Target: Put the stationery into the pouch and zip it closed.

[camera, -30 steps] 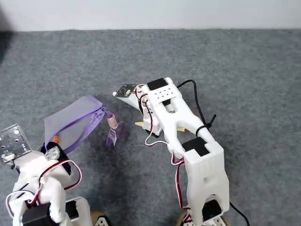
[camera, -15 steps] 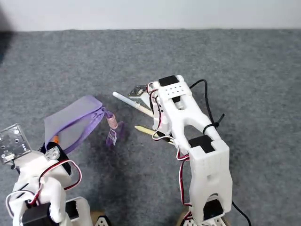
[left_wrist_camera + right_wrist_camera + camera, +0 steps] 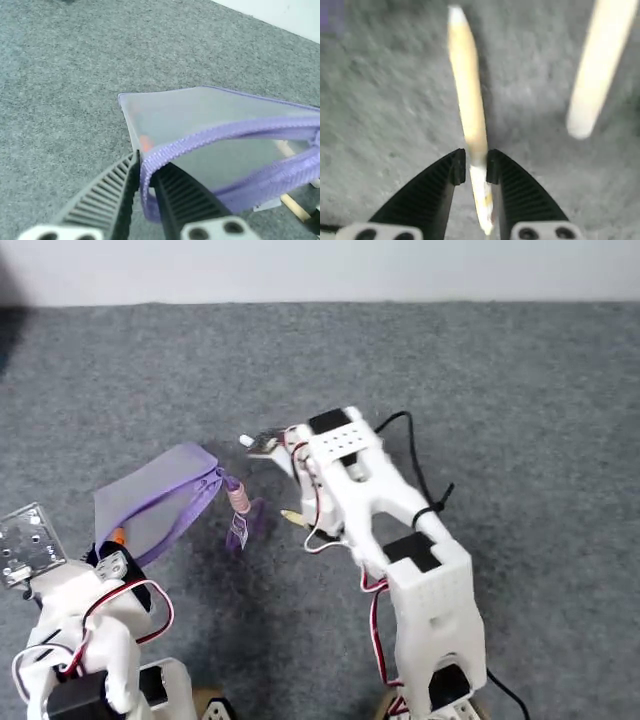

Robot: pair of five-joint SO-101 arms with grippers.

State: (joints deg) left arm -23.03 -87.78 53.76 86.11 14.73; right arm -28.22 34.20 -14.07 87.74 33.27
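A translucent purple pouch point(image 3: 155, 498) lies at the left of the grey mat, its zipper open and something orange point(image 3: 145, 142) inside. My left gripper point(image 3: 145, 167) is shut on the pouch's zipper edge at its near corner. A yellow pencil point(image 3: 467, 95) lies on the mat right of the pouch, and my right gripper point(image 3: 472, 157) is slightly open around its shaft. The pencil's tip point(image 3: 291, 515) sticks out from under the right arm. A white pen point(image 3: 597, 65) lies just beyond the pencil, its end point(image 3: 246, 442) showing in the high view.
A pink charm and tag point(image 3: 238, 512) hang from the zipper pull between the pouch and the pencil. The grey mat point(image 3: 520, 390) runs open to the right and back, up to a white wall. The left arm's base point(image 3: 85, 640) stands at the near left.
The right arm shifted slightly to the right, uncovering more of pen and pencil, then came back left over them. Its fingers are now around the pencil. The left arm and pouch stayed still.
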